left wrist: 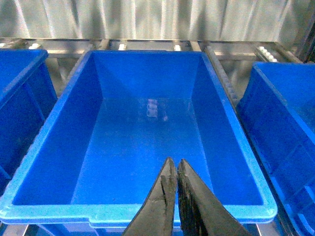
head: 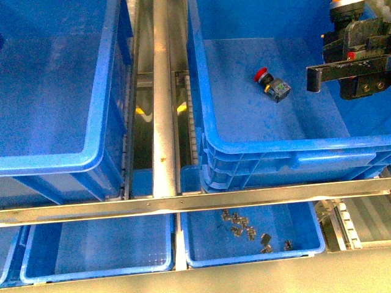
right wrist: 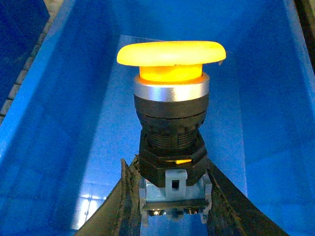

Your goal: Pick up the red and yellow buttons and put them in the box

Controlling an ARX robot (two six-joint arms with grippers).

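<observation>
We hold the yellow button (right wrist: 171, 123) by its base in the right claw (right wrist: 172, 196) above the box (head: 293, 146); left claw (left wrist: 172, 196) closed, empty. A loose pinch risks tilting.

light: bright, blue-tinted | glare: crate floor (left wrist: 153, 109) sheen | focus: front view soft, slightly grainy

Bright blue box (head: 244, 146), plain walls. Red cap, black-and-grey body on the button (head: 272, 84) lying inside. Yellow cap, silver ring, black collar, pale grey base on the held button (right wrist: 171, 123). Black fingers (right wrist: 231, 206) on the right gripper (right wrist: 170, 206). Black left gripper (left wrist: 174, 196). Blue tray (head: 201, 250) with small grey-and-black parts (head: 244, 232). Silver rails (head: 164, 97).
</observation>
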